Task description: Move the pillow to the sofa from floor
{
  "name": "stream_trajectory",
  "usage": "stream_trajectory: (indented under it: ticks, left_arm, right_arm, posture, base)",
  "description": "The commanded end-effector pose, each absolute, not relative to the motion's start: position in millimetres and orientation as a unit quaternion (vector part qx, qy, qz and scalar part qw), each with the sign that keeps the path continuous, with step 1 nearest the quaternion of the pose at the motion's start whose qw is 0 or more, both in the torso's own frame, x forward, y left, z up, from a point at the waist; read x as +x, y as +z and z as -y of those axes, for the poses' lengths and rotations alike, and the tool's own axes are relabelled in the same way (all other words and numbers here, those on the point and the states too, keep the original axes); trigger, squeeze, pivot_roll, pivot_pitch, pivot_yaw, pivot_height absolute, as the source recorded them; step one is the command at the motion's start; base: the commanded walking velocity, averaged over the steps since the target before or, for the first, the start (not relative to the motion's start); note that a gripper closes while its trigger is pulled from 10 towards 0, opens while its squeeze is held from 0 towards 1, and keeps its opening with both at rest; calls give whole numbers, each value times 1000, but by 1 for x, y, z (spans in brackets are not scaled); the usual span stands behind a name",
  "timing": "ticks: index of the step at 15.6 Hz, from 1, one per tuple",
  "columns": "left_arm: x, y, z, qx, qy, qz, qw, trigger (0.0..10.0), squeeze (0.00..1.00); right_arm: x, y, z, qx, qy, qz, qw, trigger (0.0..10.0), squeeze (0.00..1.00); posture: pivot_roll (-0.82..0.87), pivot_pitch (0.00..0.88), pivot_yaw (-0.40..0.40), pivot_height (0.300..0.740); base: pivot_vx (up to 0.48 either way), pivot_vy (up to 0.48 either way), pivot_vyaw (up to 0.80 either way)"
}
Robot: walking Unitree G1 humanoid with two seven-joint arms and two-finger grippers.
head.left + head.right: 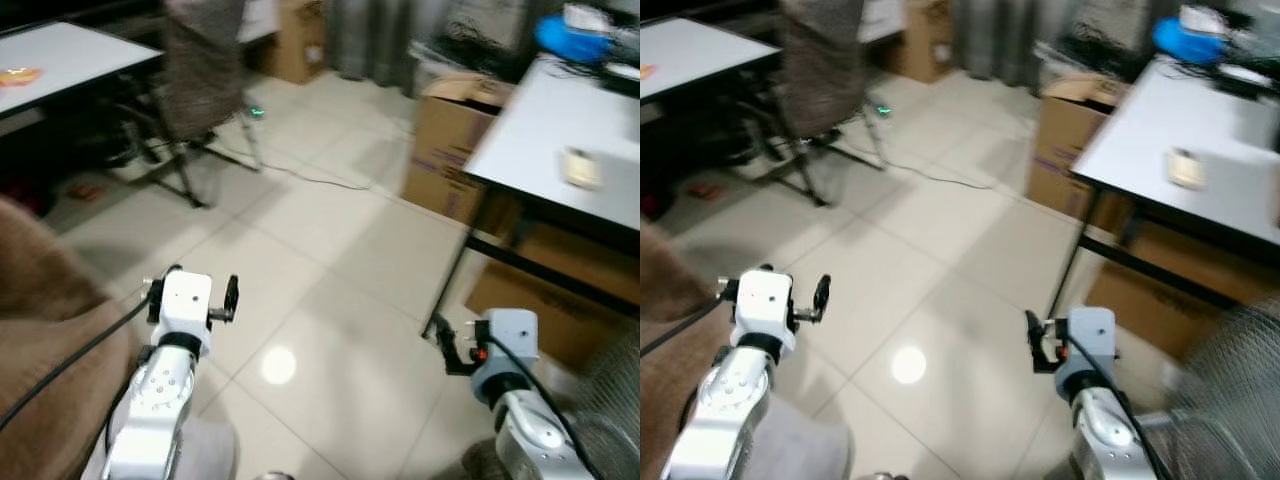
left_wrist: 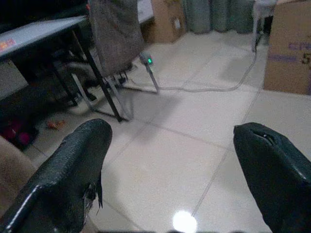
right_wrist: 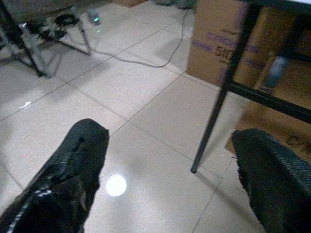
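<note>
While both arms hover over bare floor (image 1: pixel 330 330), left tool (image 2: pixel 170 170) and right tool (image 3: pixel 167 165) gape wide, holding nothing.

Glossy pale tile on the floor (image 1: pixel 330 300), mirroring a lamp spot. Brown cardboard boxes (image 1: pixel 445 150), matt. Smooth white table (image 1: pixel 560 150) on black metal legs. Rough textured black fingers (image 2: pixel 73 179). Fuzzy brown cloth sofa (image 1: pixel 40 330).
</note>
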State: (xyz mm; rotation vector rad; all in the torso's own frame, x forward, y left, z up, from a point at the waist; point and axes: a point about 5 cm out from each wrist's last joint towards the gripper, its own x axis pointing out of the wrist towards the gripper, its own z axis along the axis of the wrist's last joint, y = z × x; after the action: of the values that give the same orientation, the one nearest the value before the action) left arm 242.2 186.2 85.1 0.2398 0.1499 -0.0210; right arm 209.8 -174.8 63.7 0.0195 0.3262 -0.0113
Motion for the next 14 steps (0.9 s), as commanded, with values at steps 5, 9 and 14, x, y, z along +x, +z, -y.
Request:
stream_trajectory:
  ticks: [5,9,14]
  left_arm:
    - [236,80,-174,95,-38,-82,991,10000,0]
    - [234,84,-176,99,-21,-70,992,10000,0]
    - [228,83,-177,97,-22,-71,993,10000,0]
  right_arm:
    - [207,65,172,32,-28,-161,986,10000,1000]
    - [213,70,171,15,-1,-153,988,10000,1000]
    - [217,69,166,13,11,-153,988,10000,1000]
  posture:
    - [-93,0,17,740]
    - [-83,0,-4,740]
    - [-72,0,-13,740]
  base:
    - [0,0,800]
    - [0,0,800]
    - [0,-361,800]
